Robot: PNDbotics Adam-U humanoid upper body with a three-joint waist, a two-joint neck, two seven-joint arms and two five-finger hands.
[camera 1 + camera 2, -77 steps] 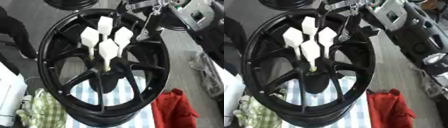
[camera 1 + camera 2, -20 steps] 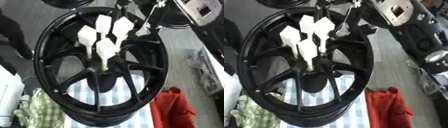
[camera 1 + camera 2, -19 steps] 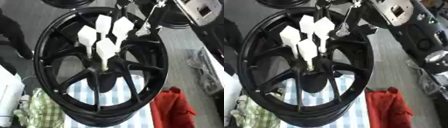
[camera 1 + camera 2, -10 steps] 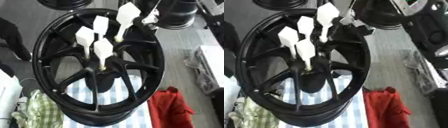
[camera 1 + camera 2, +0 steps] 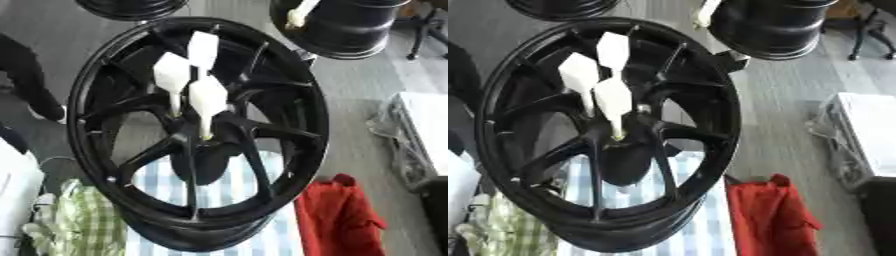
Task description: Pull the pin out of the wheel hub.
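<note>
Since a second ago, one of the four white pins has left the hub: three remain in the wheel, and the fourth pin (image 5: 298,13) now shows at the top edge, well above the rim and in front of another dark wheel (image 5: 350,25) behind. Neither robot hand shows in either view now, so I cannot tell how its fingers stand, nor what holds the raised pin.

Nearest, a green checked cloth (image 5: 79,225) lies at the lower left and a red cloth (image 5: 337,220) at the lower right, with a blue and white checked cloth (image 5: 223,185) between them under the wheel. On it stands the black wheel (image 5: 289,160), tilted, its spokes meeting at the hub (image 5: 206,135). Three white pins (image 5: 207,97) stick up out of the hub, close together.
</note>
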